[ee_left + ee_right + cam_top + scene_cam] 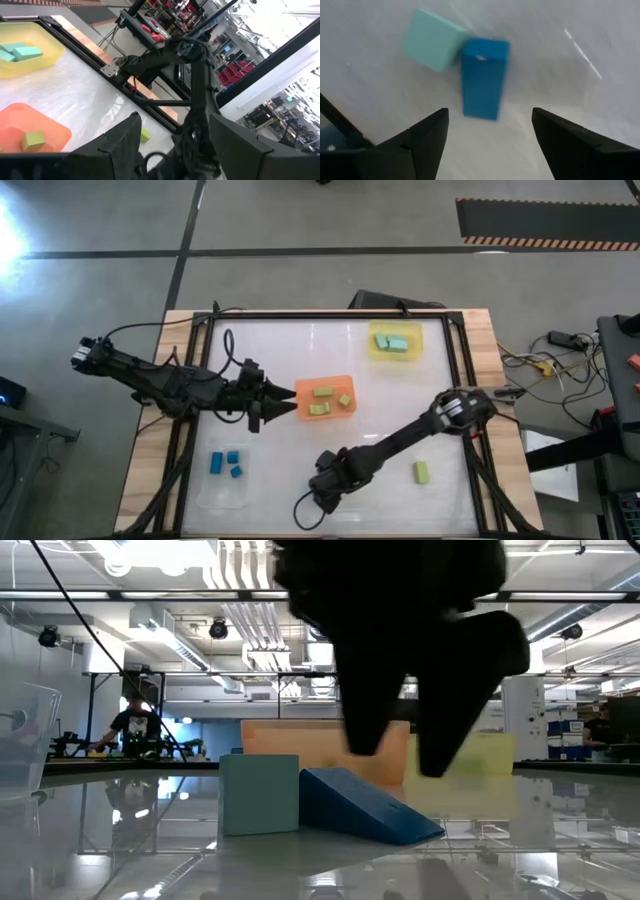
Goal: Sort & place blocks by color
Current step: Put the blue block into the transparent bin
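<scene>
A light teal block and a dark blue block lie side by side on the white table, touching at one corner. The low view shows the teal block and the blue block too. My right gripper hangs open just above them, pointing steeply down, fingers on either side of the blue block's near end and clear of it. In the high view it hides both blocks. My left gripper waits open beside the orange tray. A loose yellow-green block rests on the table at the near right.
The orange tray holds yellow-green blocks. A yellow tray at the far right holds teal blocks. A clear tray at the near left holds blue blocks. A black frame borders the table. A person stands far behind.
</scene>
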